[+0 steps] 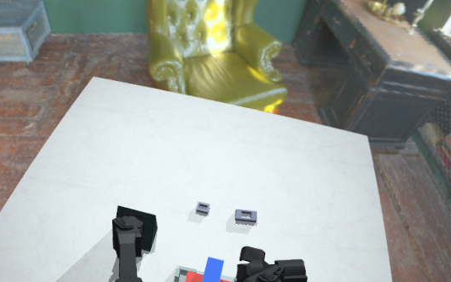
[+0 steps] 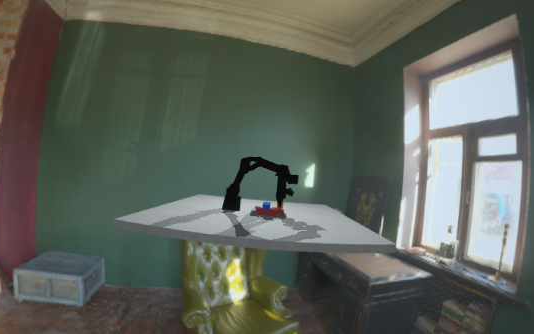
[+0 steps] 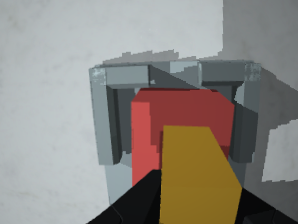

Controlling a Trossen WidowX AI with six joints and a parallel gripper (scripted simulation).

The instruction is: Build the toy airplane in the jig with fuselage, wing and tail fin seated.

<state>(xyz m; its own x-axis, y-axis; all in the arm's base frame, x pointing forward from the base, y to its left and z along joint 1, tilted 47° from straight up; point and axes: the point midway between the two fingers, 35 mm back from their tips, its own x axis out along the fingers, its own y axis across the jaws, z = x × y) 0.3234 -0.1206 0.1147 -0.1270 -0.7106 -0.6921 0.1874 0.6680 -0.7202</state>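
The red fuselage [image 3: 180, 112] [image 1: 192, 277] [image 2: 270, 212] lies in the grey cradle [image 3: 105, 119] [image 1: 181, 270] at the table's near edge. The blue wing [image 1: 214, 267] [image 2: 266, 205] sits across the top of the fuselage. My gripper [image 2: 281, 201] is shut on the yellow tail fin [image 3: 196, 185] and holds it upright right over the fuselage's end, inside the cradle's walls. The fin hides the socket below it, so I cannot tell whether its tab is in. In the top view only the gripper's black body [image 1: 271, 266] shows, beside the wing.
Two small grey holders [image 1: 203, 208] [image 1: 246, 216] stand empty on the white table [image 1: 187, 148], a little beyond the cradle. The arm's black base [image 1: 136, 228] stands to the left of the cradle. A yellow armchair [image 1: 216, 55] and a dark desk [image 1: 389, 72] are beyond the table.
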